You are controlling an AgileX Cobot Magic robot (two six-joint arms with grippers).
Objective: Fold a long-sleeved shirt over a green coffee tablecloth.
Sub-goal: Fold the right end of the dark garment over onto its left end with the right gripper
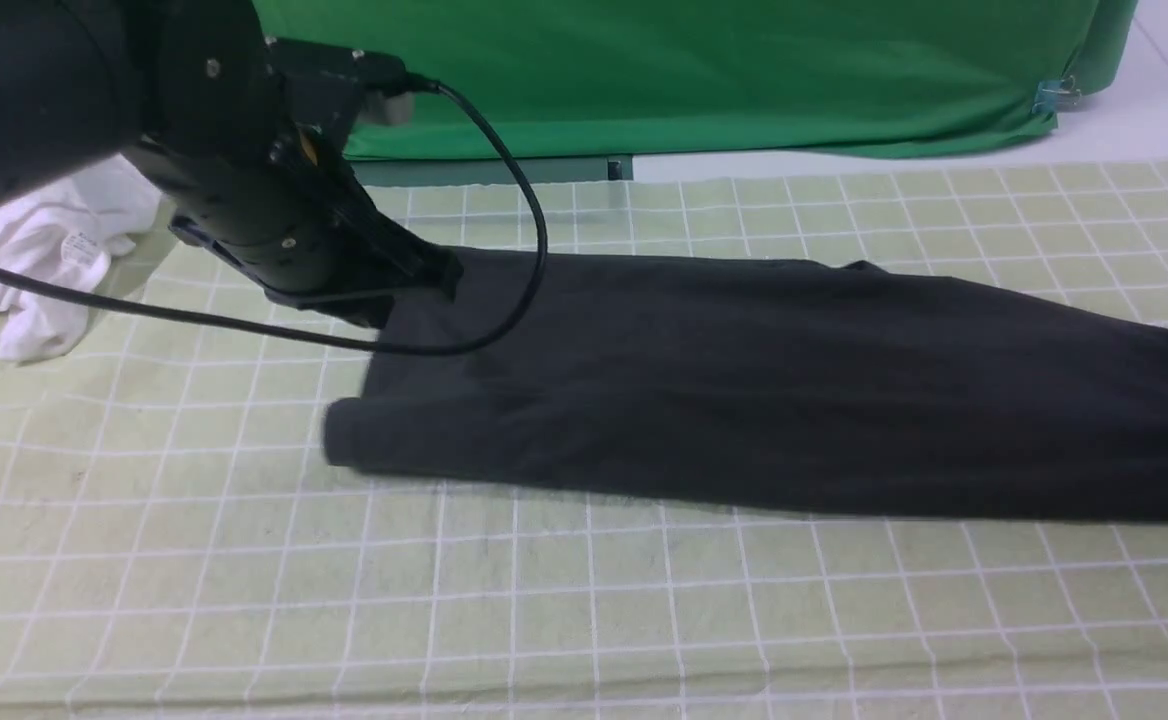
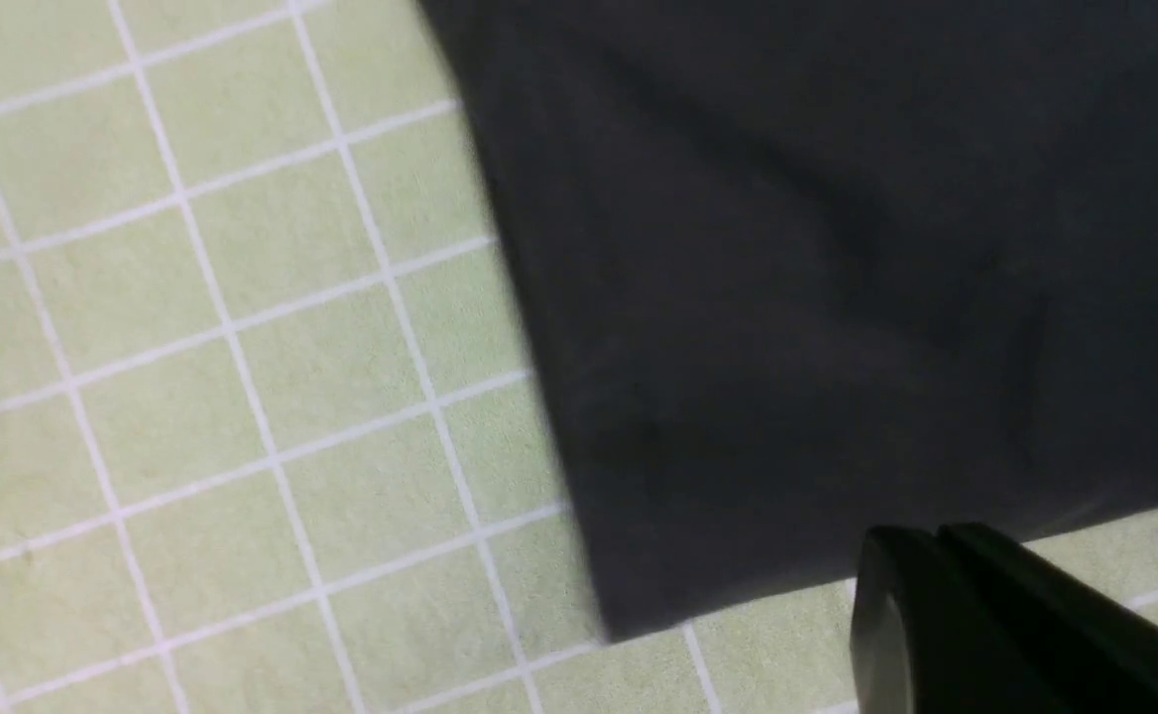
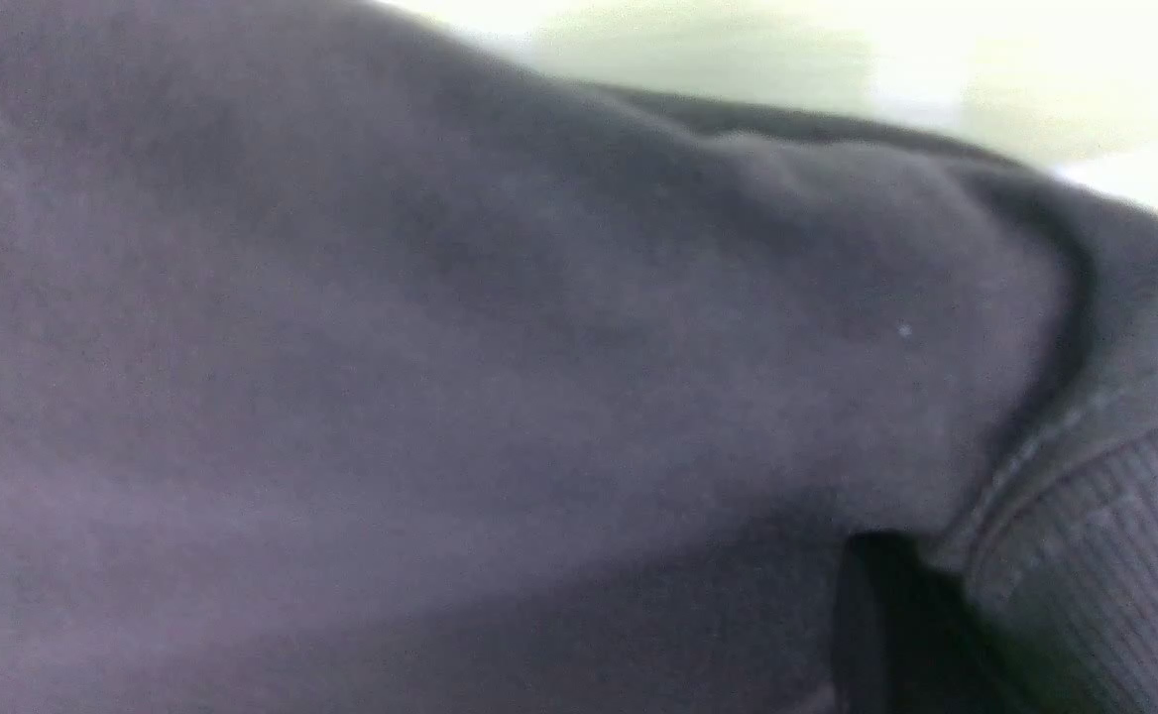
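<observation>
Item: the long-sleeved shirt point(image 1: 744, 390), black, lying flat as one long narrow band on the green coffee tablecloth point(image 1: 544, 600), mid-table; no sleeves stick out.
Long axis: left to right across the table, drifting slightly nearer toward the right. The right end runs out of the front view.
Left end: short straight edge, its near corner a little rolled.
Far edge: small bump right of centre, possibly the neck; cannot confirm.
Left gripper point(image 1: 439, 275): at the far corner of the shirt's left end, jaws closed together point(image 2: 936, 555), tips over the shirt's edge. Whether cloth is pinched between them, cannot tell.
Right gripper: outside the front view. Its wrist camera is filled with black knit point(image 3: 440, 347) and a ribbed band; jaws shut, possibly on a thin layer of cloth.
Step (judgement): lengthwise folds look done; the right end is being taken up for the crosswise fold.
Next move (judgement): with the right gripper alone, fold the right end in over the shirt, edges square.
Surroundings: white garment point(image 1: 54, 250) at far left, well apart; green backdrop point(image 1: 694, 70) behind.
</observation>
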